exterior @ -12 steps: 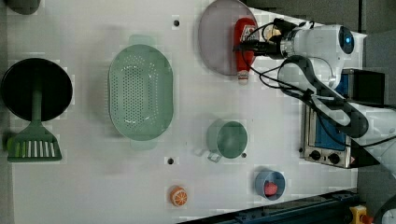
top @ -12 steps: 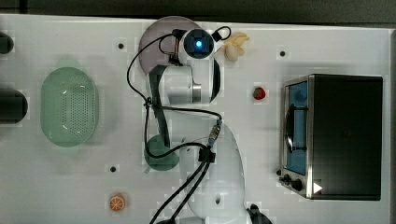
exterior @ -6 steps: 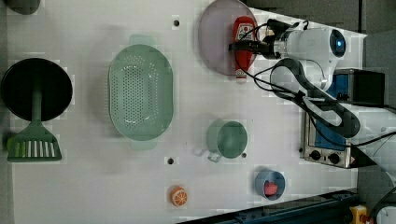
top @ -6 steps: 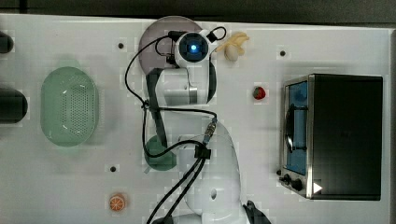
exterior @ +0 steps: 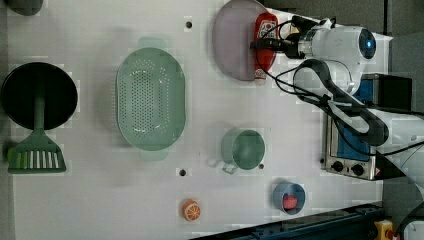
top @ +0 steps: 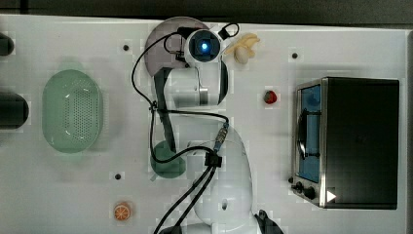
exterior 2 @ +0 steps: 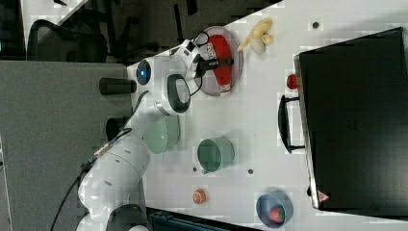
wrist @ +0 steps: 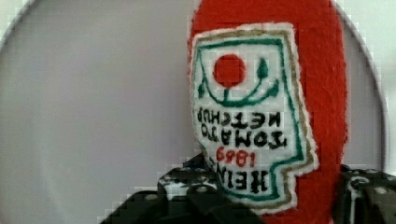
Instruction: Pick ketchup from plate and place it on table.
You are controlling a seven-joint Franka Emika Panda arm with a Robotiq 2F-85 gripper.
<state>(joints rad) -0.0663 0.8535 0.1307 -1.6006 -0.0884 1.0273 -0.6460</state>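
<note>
Your gripper point(exterior: 264, 45) sits low over the ketchup bottle point(exterior: 264, 47), which lies flat on the mauve plate point(exterior: 232, 40) at the far edge of the white table point(exterior: 150, 200). In the left view the bottle rests along the plate's right rim, its white cap end poking just past the rim. In the wrist view the fingers point(wrist: 187, 191) stand on either side of the red body point(wrist: 327, 93), one by each flank of the white embroidered label; they look close to the fabric, though you cannot quite tell whether they are pressing it or just beside it, so treat the pincer as straddling the bottle with no clear pinch. In the right view the black finger bar point(exterior 2: 217, 62) crosses the middle of the bottle point(exterior 2: 222, 65). A banana point(exterior 2: 260, 33) lies on the table just beside the plate point(exterior 2: 211, 84), and a small strawberry point(top: 270, 97) sits near the toaster oven point(top: 350, 141).
</note>
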